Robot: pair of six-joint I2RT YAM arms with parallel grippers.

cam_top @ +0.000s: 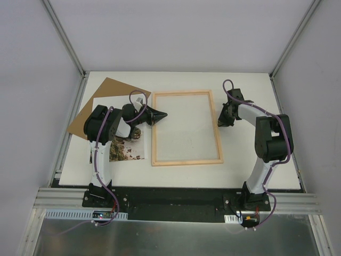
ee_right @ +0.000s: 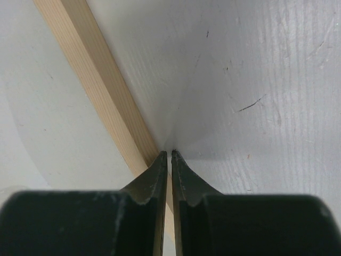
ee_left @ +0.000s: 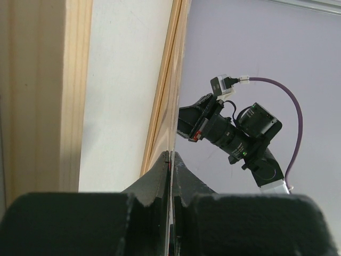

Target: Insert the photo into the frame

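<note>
Left gripper [cam_top: 161, 114], overhead view: black fingers clenched on something too thin to see from here. The tips reach just past the left rail of the large, thin, light-wood picture frame [cam_top: 186, 161]; contact cannot be judged from here. The frame lies flat mid-table on the white tabletop [cam_top: 250, 160], which shows through its clear pane. The right gripper [cam_top: 220, 121] sits at the opposite, right rail, and its jaws are unreadable from this height. The photo [cam_top: 130, 149], a large paper print of a rocky green-brown cliff, lies picture side up left of the frame and outside it. The left arm [cam_top: 104, 125] covers its middle. A plain brown backing board [cam_top: 109, 88] lies under the photo's far end, mostly hidden.

Left wrist view: the left gripper [ee_left: 170, 156] has its fingers closed on the edge of a thin, clear sheet. The near frame rail [ee_left: 48, 106] is blurred and cut off at the edge. Across the pane the right gripper [ee_left: 182, 121] meets the far rail, small and dark, trailing a purple cable [ee_left: 295, 122].

Right wrist view: the right gripper [ee_right: 169, 153] is drawn in to a hairline slit with nothing visible in it. Its tips are at the edge of the wood rail [ee_right: 90, 69], which runs diagonally and vanishes beneath them. Fine scratches mark the tabletop [ee_right: 266, 106]. Which side of the rail holds the pane is unclear. Photo and board show in the overhead view only.
</note>
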